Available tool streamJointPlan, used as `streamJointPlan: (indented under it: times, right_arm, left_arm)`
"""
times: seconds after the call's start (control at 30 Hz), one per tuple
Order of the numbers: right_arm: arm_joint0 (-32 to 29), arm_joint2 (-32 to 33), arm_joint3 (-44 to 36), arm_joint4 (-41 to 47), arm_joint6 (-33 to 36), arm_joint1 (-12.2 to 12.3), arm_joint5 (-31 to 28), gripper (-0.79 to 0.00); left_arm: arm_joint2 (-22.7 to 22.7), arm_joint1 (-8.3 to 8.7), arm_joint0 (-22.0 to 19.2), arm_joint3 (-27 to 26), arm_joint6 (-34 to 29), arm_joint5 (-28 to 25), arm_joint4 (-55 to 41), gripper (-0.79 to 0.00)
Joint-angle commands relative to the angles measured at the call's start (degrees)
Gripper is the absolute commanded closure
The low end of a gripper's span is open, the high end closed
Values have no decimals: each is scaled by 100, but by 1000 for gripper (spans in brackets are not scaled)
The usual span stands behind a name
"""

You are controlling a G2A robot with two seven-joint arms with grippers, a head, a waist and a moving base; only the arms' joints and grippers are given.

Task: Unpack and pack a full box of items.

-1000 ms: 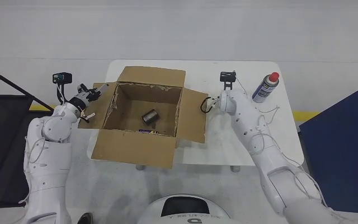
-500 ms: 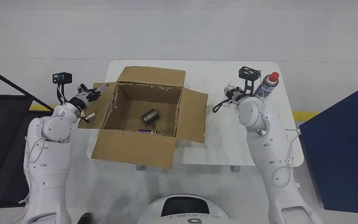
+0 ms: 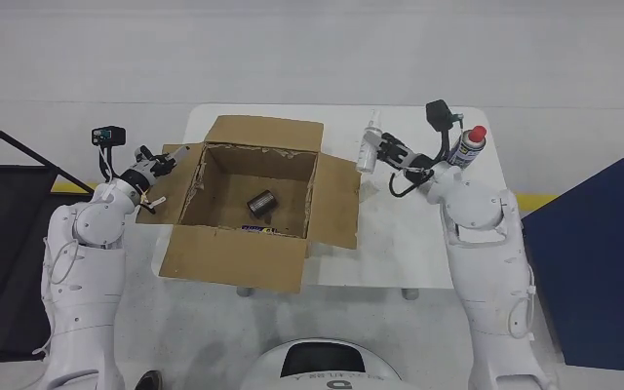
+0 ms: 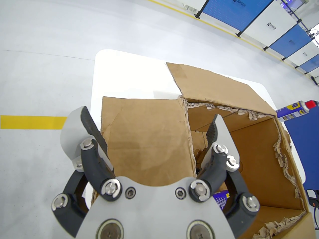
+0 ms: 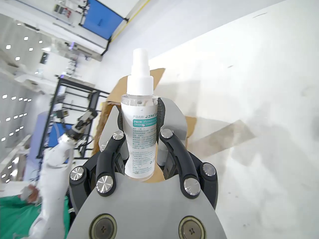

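Right claw has moved, gripping spray bottle.

Plain brown cardboard box on a white desk. The bottle is clear with a white cap and a teal label band. The can is blue with a red cap.

My counter is white with rounded corners and stands on a pale grey floor. A yellow line crosses the floor to my left. Another curves past a row of blue and white screens on black feet. Farther off, a black rack stands under rows of small ceiling lights.
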Motion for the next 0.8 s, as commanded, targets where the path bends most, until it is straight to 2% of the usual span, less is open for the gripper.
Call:
streamJointPlan:
  times: [0.0, 0.07, 0.47, 0.53, 0.77]
  right_arm:
    - [91, -141, 70, 212, 34, -11, -7, 0]
    - [170, -248, 165, 511, 153, -20, -35, 0]
    - [140, -379, 189, 540, -2, -33, -37, 0]
    - [323, -758, 373, 252, -183, -65, 172, 0]
    - [1410, -2599, 1323, -300, 320, -292, 470, 0]
  left_arm:
    - [0, 0, 0, 0, 0, 0, 0, -785]
    - [0, 0, 0, 0, 0, 0, 0, -785]
    - [0, 0, 0, 0, 0, 0, 0, -785]
    - [0, 0, 0, 0, 0, 0, 0, -785]
    - [0, 0, 0, 0, 0, 0, 0, -785]
